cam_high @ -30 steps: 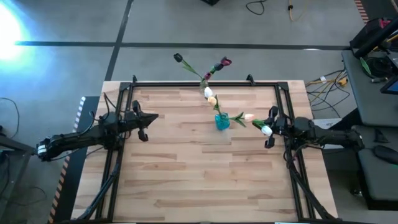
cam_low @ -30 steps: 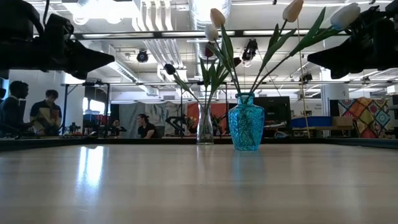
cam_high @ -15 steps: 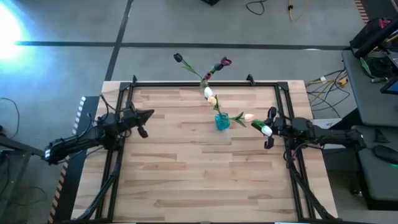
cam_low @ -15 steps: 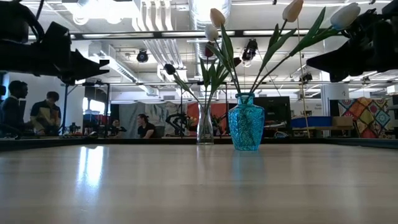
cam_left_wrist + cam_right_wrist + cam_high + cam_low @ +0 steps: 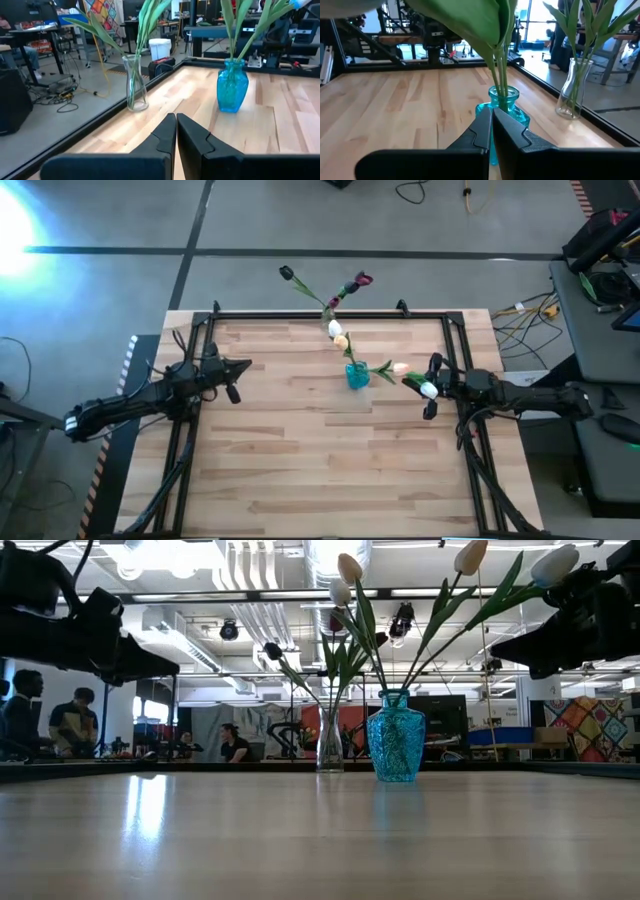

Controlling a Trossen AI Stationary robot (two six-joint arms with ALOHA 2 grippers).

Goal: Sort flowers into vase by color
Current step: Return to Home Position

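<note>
Overhead, the blue vase [image 5: 357, 375] stands in the far half of the worktop [image 5: 300, 460]. It holds the pale tulips [image 5: 341, 340], white and peach, and one white head reaches out close to the right tool [image 5: 491, 112]. The clear vase [image 5: 328, 317] sits at the far edge, its dark tulips [image 5: 360, 280] leaning out beyond it. The left tool [image 5: 176, 118] hangs over the left side, well apart from both vases. Only the wrist views settle the fingers: each tool's pair is pressed together, gripping nothing. Only the low view shows both tools raised off the worktop, with people [image 5: 75, 720] in the room behind.
</note>
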